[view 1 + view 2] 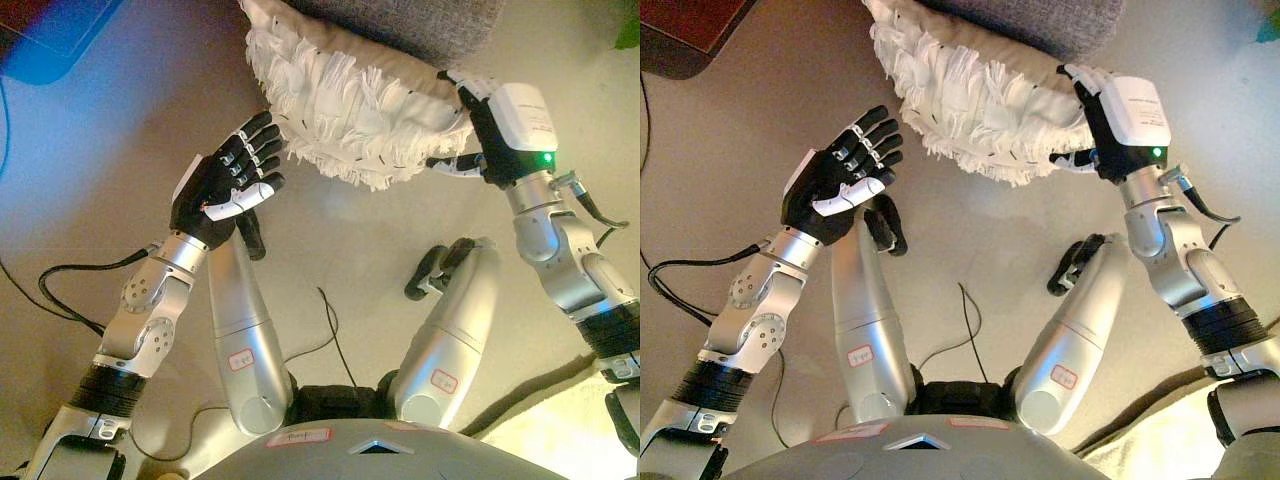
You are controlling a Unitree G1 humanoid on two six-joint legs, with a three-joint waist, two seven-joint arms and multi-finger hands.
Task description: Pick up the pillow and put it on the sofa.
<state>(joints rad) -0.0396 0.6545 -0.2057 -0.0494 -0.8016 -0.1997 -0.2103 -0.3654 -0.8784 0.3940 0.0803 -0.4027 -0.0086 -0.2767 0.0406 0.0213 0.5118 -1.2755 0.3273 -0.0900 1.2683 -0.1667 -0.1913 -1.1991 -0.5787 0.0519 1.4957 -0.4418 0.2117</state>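
A white fringed pillow lies tilted against the front of the grey sofa at the top of the view. My right hand is at the pillow's right end, with a finger over the top edge and the thumb under it, not yet pinching the cushion. My left hand is held up open, palm showing, fingers straight, just left of the pillow's lower left edge and a small gap away from the fringe. The pillow's upper edge shows in front of the sofa.
A dark wooden piece of furniture stands at the top left. A pale rug edges in at the lower right. A bit of green plant shows at the top right. Bare beige floor lies between.
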